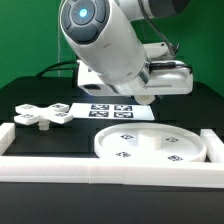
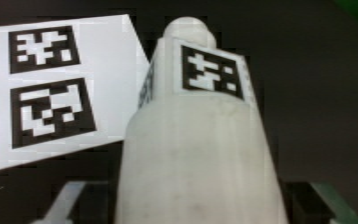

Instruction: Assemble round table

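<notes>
the hand (image 2: 185, 203) is clamped on the short white post (image 2: 194, 120) (it has a square tag) by the marker board (image 2: 43, 90). the big round disc (image 1: 150, 147) and the cross-shaped piece (image 1: 45, 115) lie apart on the tabletop (image 1: 70, 140).

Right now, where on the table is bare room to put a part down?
Bare table lies between the cross, the front rail and the disc. It is crowded by the marker board, where the arm hangs over it.
</notes>
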You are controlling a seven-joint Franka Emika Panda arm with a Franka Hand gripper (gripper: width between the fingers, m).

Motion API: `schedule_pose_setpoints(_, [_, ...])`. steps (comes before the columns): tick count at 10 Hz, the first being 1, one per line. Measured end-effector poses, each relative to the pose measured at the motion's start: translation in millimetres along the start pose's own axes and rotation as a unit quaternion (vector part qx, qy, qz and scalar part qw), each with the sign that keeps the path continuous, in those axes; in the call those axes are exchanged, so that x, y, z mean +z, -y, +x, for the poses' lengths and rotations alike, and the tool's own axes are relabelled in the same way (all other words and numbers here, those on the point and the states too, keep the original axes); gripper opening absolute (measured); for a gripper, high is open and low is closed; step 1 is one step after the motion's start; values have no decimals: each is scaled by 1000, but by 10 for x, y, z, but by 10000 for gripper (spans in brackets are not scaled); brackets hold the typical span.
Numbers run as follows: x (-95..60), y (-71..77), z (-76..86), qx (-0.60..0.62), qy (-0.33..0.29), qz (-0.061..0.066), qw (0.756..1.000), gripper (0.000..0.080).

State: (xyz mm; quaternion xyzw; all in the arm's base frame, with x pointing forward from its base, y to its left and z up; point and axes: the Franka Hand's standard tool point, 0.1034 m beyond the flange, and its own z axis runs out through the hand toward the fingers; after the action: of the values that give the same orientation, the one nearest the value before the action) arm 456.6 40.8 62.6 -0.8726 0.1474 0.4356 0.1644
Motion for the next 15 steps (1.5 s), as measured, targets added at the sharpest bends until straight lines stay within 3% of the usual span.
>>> schedule_pose_setpoints(2, [-34, 18, 48, -3, -20, -1, 1000, 409])
schedule_pose_setpoints(3, [-158, 95, 91, -16, -57, -2, 998, 409])
schedule_pose_setpoints(6, [-573, 314, -3, -41, -151, -2, 988, 409])
schedule_pose_setpoints(7, [-643, 344, 18, -43, -182, -1, 982, 409])
schedule_pose_setpoints(10, [-656, 332, 72, -42, -271, -3, 962, 409])
schedule_pose_setpoints(11, [-734, 339, 143, -62, -320, -15, 945, 409])
schedule_pose_setpoints(12, [-804, 350, 167, -96, -371, -39, 923, 409])
schedule_pose_setpoints(13, [-860, 364, 118, -124, -384, -57, 913, 409])
schedule_pose_setpoints(14, [-1020, 415, 136, -139, -428, -64, 891, 409])
schedule_pose_setpoints(15, [-1077, 426, 131, -146, -463, -68, 871, 409])
